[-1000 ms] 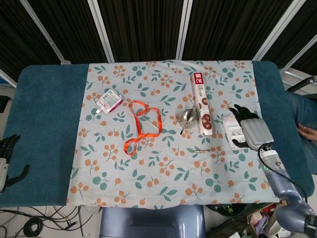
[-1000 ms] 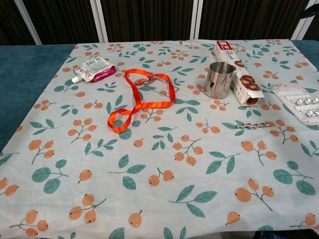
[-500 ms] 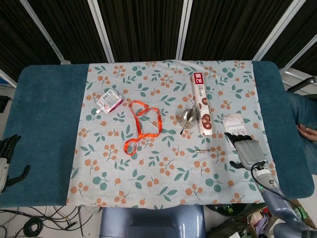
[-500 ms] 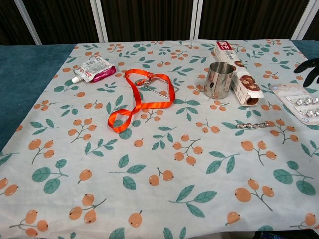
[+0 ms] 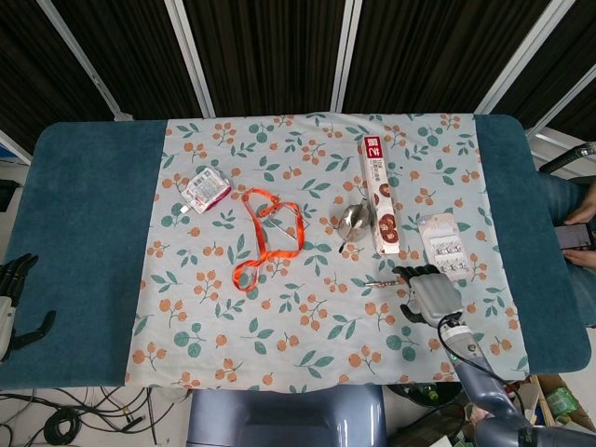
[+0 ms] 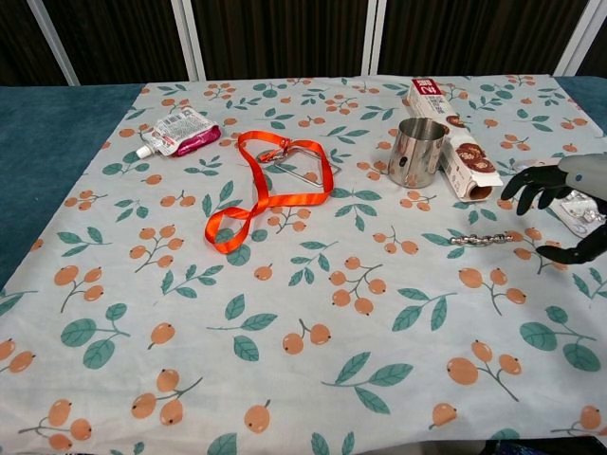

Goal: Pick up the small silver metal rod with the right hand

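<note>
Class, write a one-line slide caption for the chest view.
Right hand hovers open beside the small silver metal rod on the floral tablecloth, rod not yet grasped.

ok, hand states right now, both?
Left hand: open, holding nothing, at the table's left edge.
Right hand: open, fingers spread, empty, just right of the silver metal rod.

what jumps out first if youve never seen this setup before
The bright orange strap looped near the middle of the floral cloth probably catches the eye first, with the shiny metal cup to its right. Next comes the black-fingered right hand, open above the cloth's right side, close beside the small silver rod but not touching it.
</note>
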Robot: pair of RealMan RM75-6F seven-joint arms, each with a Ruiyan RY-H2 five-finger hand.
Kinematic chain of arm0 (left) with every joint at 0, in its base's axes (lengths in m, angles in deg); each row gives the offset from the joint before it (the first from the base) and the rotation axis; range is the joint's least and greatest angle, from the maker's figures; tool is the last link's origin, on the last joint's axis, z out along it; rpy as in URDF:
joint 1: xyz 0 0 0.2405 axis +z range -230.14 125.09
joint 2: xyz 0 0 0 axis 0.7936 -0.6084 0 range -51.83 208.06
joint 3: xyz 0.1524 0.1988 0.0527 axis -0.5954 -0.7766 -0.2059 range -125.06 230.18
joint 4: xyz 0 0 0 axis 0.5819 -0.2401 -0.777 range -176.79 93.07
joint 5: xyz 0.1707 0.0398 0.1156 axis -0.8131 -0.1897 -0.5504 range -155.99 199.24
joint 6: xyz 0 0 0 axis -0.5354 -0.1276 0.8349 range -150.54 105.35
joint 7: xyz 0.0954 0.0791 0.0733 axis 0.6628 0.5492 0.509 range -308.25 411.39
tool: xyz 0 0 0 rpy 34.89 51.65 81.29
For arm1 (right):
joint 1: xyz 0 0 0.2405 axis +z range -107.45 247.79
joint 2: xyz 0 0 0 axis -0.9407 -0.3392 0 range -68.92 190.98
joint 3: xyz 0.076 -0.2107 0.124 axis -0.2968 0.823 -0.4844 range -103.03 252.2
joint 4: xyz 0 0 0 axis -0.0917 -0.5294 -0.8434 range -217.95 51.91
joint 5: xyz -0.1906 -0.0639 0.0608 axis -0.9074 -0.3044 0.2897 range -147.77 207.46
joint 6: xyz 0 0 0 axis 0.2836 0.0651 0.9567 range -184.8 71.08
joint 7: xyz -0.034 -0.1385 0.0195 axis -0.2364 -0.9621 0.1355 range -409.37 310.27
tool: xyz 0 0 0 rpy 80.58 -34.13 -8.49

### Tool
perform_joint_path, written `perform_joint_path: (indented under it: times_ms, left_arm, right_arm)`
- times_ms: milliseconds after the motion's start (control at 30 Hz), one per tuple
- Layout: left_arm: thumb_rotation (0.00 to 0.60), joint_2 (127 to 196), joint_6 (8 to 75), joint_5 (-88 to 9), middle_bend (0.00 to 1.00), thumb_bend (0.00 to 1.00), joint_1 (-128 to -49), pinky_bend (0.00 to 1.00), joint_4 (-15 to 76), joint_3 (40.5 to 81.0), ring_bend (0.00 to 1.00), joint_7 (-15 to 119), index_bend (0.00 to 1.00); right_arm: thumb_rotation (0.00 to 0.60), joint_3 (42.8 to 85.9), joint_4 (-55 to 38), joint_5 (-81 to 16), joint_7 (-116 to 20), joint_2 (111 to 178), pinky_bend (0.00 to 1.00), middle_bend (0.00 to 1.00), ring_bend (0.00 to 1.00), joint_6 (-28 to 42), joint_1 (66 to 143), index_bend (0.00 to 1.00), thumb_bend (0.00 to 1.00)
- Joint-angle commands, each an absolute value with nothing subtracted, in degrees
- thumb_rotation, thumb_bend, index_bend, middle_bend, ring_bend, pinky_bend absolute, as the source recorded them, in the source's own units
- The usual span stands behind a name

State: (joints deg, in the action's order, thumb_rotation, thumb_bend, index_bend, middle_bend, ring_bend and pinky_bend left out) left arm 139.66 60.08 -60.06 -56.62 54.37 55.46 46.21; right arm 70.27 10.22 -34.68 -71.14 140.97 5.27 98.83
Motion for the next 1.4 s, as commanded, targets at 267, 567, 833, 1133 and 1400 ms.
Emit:
perform_joint_path:
  times_ms: [267, 567, 833, 1133, 1400]
  left_arm:
    - [0.6, 139.6, 59.8, -59.4, 0.03, 0.34, -56.6, 0.0, 54.5, 55.6, 0.0, 46.1, 0.0]
    - [0.6, 139.6, 59.6, -59.1, 0.03, 0.34, -56.6, 0.0, 54.8, 55.6, 0.0, 46.3, 0.0]
    - [0.6, 139.5, 59.2, -58.5, 0.03, 0.34, -56.6, 0.0, 55.1, 55.6, 0.0, 46.7, 0.0]
    - [0.6, 139.3, 58.8, -58.0, 0.03, 0.34, -56.6, 0.0, 55.3, 55.7, 0.01, 46.9, 0.0]
    - [0.6, 139.2, 58.5, -57.7, 0.03, 0.34, -56.7, 0.0, 55.5, 55.7, 0.01, 47.1, 0.0]
  right_arm:
    - [0.6, 67.9, 5.1, -32.6, -74.0, 146.7, 0.29, 0.29, 0.33, 4.4, 101.2, 0.25, 0.27]
    - [0.6, 67.3, 2.6, -30.7, -75.0, 148.4, 0.39, 0.36, 0.43, 3.1, 102.2, 0.29, 0.27]
    - [0.6, 67.0, -0.4, -31.3, -75.3, 150.0, 0.39, 0.38, 0.43, 2.7, 103.2, 0.35, 0.27]
    - [0.6, 68.3, -2.1, -33.6, -74.3, 150.5, 0.39, 0.41, 0.44, 2.1, 103.2, 0.42, 0.27]
    - [0.6, 68.4, -3.8, -34.3, -74.5, 151.1, 0.39, 0.44, 0.43, 1.7, 103.5, 0.45, 0.25]
